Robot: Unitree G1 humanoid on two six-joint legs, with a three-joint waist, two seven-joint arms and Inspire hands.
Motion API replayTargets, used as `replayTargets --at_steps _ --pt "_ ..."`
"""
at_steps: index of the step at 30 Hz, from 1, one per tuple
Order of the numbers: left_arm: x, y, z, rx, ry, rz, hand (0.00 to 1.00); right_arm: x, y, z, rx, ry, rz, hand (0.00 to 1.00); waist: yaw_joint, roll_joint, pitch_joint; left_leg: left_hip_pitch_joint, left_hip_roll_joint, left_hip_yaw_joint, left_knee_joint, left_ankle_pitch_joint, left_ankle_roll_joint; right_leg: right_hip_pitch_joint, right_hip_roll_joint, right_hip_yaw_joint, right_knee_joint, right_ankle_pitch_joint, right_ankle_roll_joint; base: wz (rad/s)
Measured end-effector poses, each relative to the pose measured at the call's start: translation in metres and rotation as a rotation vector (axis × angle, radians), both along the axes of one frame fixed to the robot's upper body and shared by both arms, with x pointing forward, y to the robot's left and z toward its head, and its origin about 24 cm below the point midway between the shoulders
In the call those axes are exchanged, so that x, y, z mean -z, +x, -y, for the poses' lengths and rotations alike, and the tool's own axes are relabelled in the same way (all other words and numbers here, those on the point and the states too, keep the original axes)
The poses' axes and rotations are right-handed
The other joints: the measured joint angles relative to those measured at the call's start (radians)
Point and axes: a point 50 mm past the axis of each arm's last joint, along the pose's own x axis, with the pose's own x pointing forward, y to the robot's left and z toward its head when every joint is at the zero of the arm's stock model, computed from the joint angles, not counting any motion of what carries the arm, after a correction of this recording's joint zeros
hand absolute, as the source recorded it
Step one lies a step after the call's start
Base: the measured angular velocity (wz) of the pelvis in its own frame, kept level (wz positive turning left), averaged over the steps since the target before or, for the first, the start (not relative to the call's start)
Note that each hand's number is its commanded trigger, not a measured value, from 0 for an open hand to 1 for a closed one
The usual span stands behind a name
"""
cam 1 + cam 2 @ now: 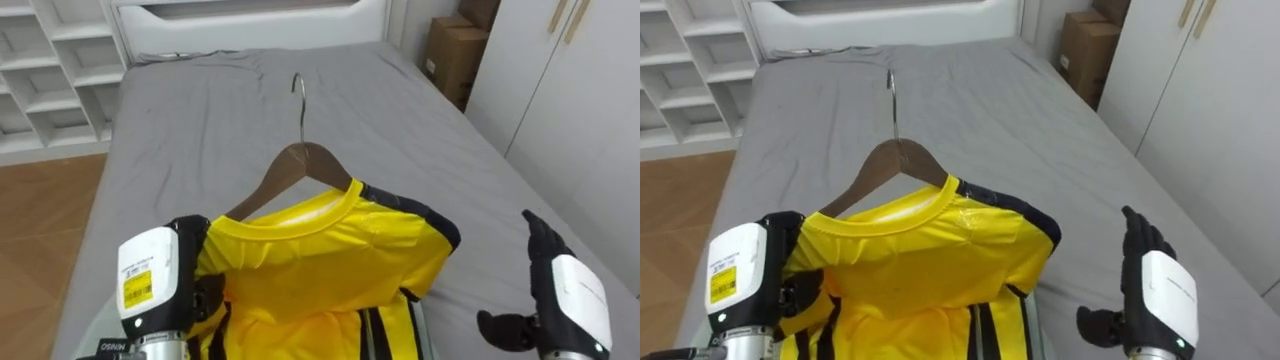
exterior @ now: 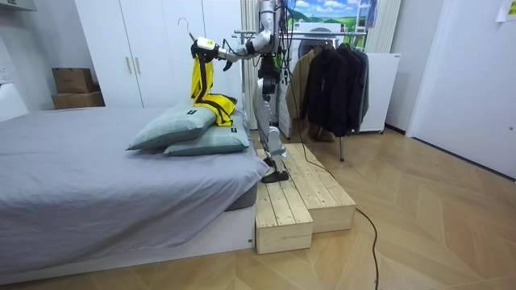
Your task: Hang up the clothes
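robot stands on a wooden platform [image 2: 300, 193] at the pillow end of the bed [image 1: 200, 120], facing the bed, with a clothes rack [image 2: 318, 33] of dark jackets [image 2: 334, 84] behind it. left arm is stretched forward and raised over the bed edge. left hand [image 1: 150, 275] is at the lower left of the eye views, back of hand toward the camera, with dark fingers [image 1: 208, 292] curled into the left shoulder of the yellow shirt [image 1: 320, 260], gripping it. the shirt's upper part is up in the air, its lower part resting on the grey pillows [image 2: 181, 129] in the room view. the shirt has black trim on the right sleeve and black stripes down the front. a wooden hanger [image 1: 300, 162] sits at the collar. its right arm runs under the collar, its left arm shows as bare wood above the shirt's shoulder, and its metal hook [image 1: 299, 98] points up and away toward the far end of the bed. right hand [image 1: 568, 295] is at the lower right over the bed's right edge, apart from the shirt, fingers straight and pointing up, thumb out to the side, relaxed and holding nothing. a cardboard box [image 1: 455, 55] stands on the floor past the bed's far right corner, and white shelves [image 1: 50, 75] stand past the far left corner.
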Motion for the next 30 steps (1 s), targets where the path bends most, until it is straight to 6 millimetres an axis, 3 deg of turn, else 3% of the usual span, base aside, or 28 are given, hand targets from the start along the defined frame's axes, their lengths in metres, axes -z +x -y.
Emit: replayTargets --at_steps 10,15,30 --pt "-0.006 0.001 0.016 0.067 0.034 0.027 1.0 0.002 0.004 -0.012 -0.064 0.01 -0.037 0.0 0.012 0.0 0.0009 -0.003 0.0 -0.001 0.0 0.0 0.0 0.0 -0.001 -0.009 -0.001 0.0 0.0 0.0" --pt "-0.008 0.0 0.023 0.1 0.033 0.04 1.0 -0.002 0.011 -0.022 -0.114 0.014 -0.028 0.0 0.016 0.007 0.0051 -0.004 0.0 -0.006 0.0 0.0 0.0 0.002 -0.002 -0.016 -0.003 0.0 0.0 0.04" --pt "-0.017 0.001 0.021 0.117 0.075 0.084 1.0 -0.01 0.018 -0.029 -0.146 0.014 0.012 0.0 0.02 0.012 0.0035 -0.018 -0.002 -0.027 0.008 0.0 0.0 0.001 -0.009 -0.04 -0.012 0.002 -0.001 0.03"
